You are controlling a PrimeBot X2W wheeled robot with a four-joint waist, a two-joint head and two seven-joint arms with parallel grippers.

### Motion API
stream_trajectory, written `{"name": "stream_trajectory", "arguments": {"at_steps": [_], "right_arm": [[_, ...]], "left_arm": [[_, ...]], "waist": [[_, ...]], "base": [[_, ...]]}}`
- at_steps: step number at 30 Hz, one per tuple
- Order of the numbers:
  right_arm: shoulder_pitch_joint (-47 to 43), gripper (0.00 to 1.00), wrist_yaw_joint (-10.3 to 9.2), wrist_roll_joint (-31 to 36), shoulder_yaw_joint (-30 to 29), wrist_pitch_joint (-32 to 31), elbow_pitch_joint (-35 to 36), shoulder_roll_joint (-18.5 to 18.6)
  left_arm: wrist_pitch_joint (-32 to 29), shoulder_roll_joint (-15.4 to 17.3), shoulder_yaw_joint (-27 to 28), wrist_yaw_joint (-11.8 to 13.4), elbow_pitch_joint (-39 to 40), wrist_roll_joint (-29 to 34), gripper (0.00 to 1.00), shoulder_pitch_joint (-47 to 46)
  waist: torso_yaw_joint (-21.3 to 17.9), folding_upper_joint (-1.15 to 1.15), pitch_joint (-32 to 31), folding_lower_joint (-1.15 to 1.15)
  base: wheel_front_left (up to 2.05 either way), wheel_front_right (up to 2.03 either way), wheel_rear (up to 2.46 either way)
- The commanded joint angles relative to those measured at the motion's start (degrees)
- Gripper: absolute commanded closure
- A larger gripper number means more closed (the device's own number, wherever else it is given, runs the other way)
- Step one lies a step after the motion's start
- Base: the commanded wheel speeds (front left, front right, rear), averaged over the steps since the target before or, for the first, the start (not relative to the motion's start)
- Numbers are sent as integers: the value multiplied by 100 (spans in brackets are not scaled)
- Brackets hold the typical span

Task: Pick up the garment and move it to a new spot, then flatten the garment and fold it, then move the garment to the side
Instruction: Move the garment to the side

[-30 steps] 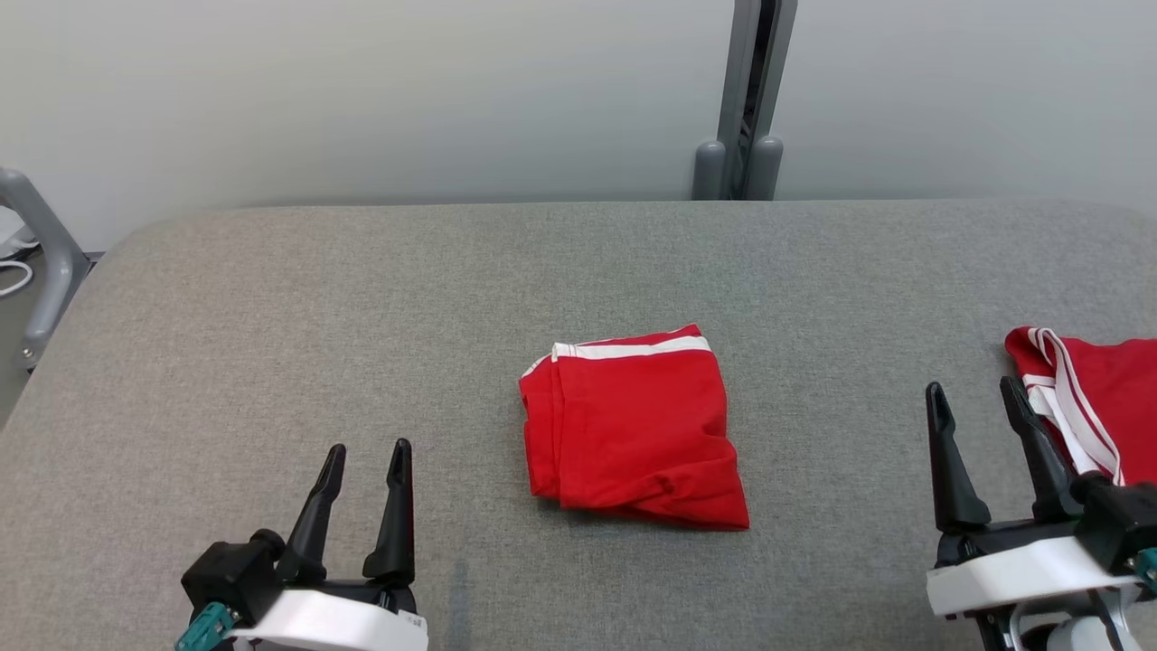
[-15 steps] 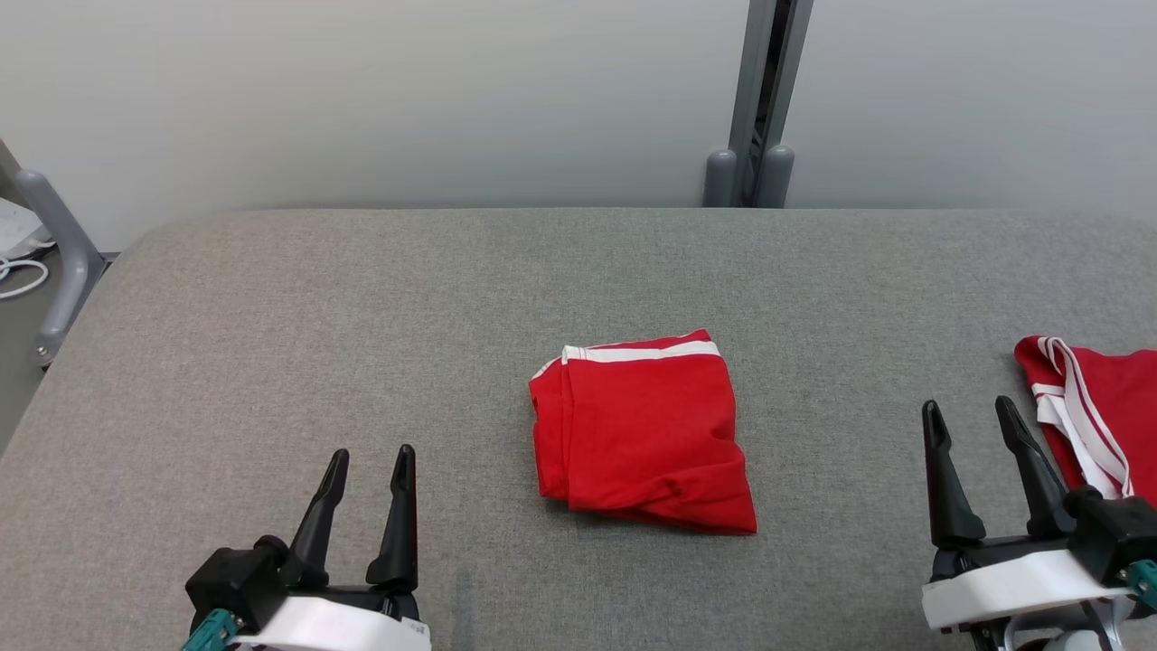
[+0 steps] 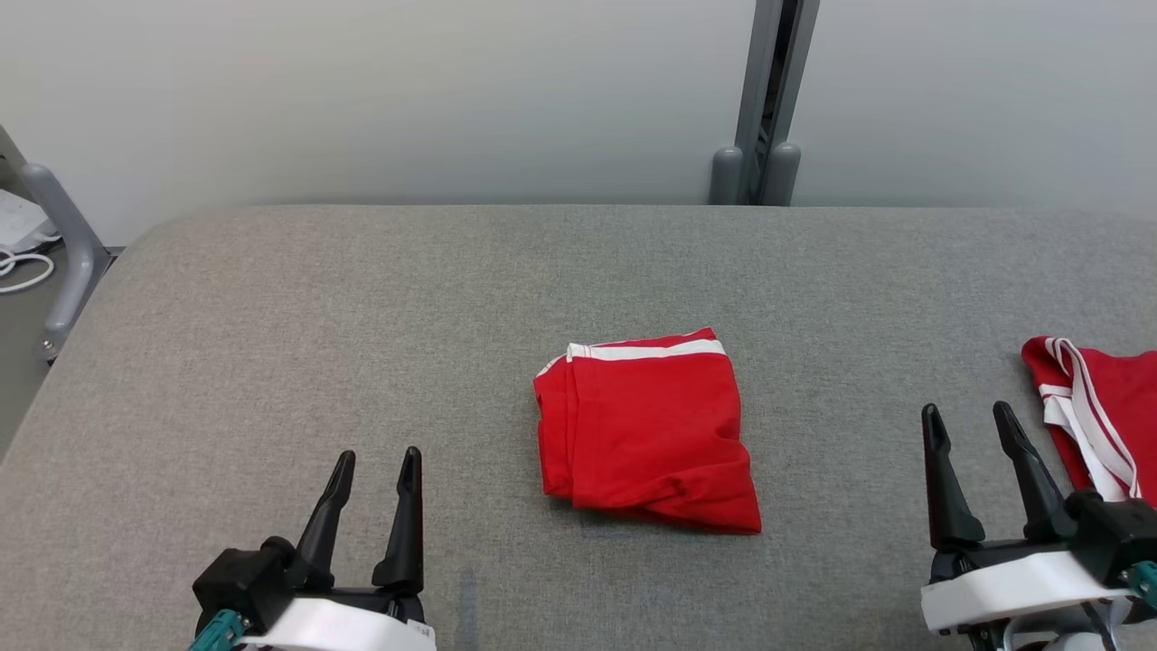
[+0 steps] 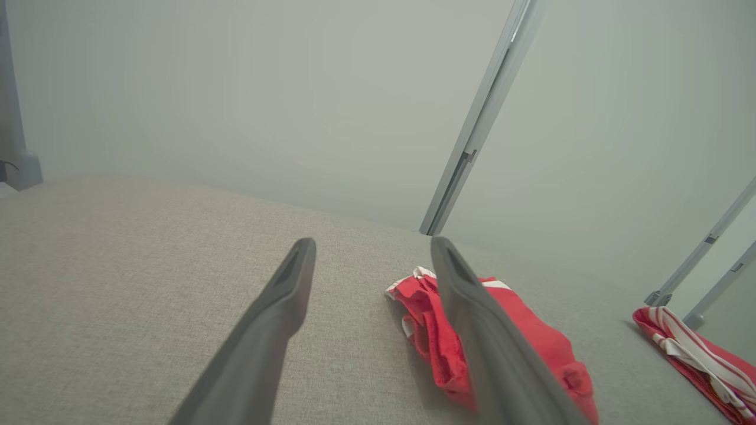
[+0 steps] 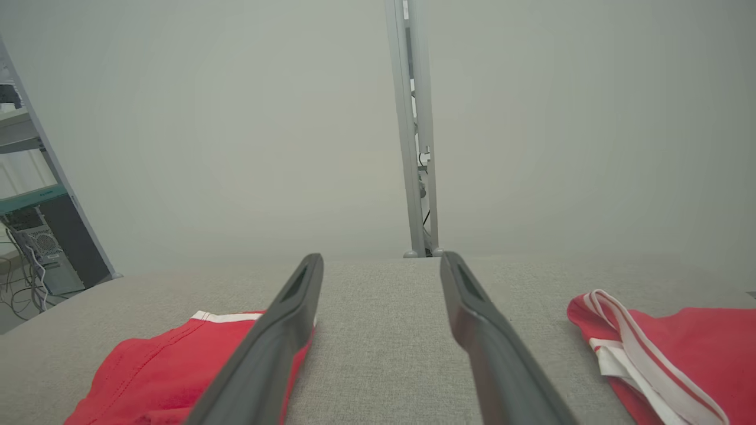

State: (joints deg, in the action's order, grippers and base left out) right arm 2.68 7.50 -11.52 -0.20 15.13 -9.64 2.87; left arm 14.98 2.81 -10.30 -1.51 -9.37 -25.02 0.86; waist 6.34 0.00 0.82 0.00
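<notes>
A red garment with a white band along its far edge lies folded into a rough square in the middle of the grey fabric-covered table. It also shows in the left wrist view and the right wrist view. My left gripper stands open at the near left, well short of the garment, with nothing between its fingers. My right gripper stands open at the near right, empty, and looks along the bare table between the two red cloths.
A second red garment with white stripes lies folded at the table's right edge, just right of my right gripper. A grey post rises behind the table's far edge. A grey frame leg and cables stand off the left end.
The whole picture has shifted a little to the right, so the camera has moved. My right gripper has drawn back slightly toward me. The garment lies as before.
</notes>
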Motion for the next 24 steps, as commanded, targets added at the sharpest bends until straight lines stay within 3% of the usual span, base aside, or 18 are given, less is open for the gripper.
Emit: {"name": "stream_trajectory", "arguments": {"at_steps": [1, 4, 9, 17, 24], "right_arm": [[-4, 0, -3, -119, -10, 8, -29, 14], [20, 0, -3, -213, 0, -10, -78, 15], [281, 0, -3, -726, 331, -739, -420, 86], [882, 0, -3, -2756, 1018, -2220, -765, 614], [1394, 0, -2, -3922, 1345, -3139, -986, 1241]], "left_arm": [[18, 23, -1, 10, -6, 28, 0, -21], [18, 23, -30, 12, -16, 19, 0, -48], [18, 23, -173, -37, -75, 30, 0, -211], [18, 23, -325, -42, -128, -50, 0, -489], [18, 22, -450, -29, -161, -131, 0, -672]], "waist": [[11, 0, 3, 0], [42, 0, 39, 0], [169, 0, 261, 0], [507, 0, 687, 0], [835, 0, 957, 0]], "base": [[0, 0, 0], [0, 0, 0], [0, 0, 0], [0, 0, 0], [0, 0, 0]]}}
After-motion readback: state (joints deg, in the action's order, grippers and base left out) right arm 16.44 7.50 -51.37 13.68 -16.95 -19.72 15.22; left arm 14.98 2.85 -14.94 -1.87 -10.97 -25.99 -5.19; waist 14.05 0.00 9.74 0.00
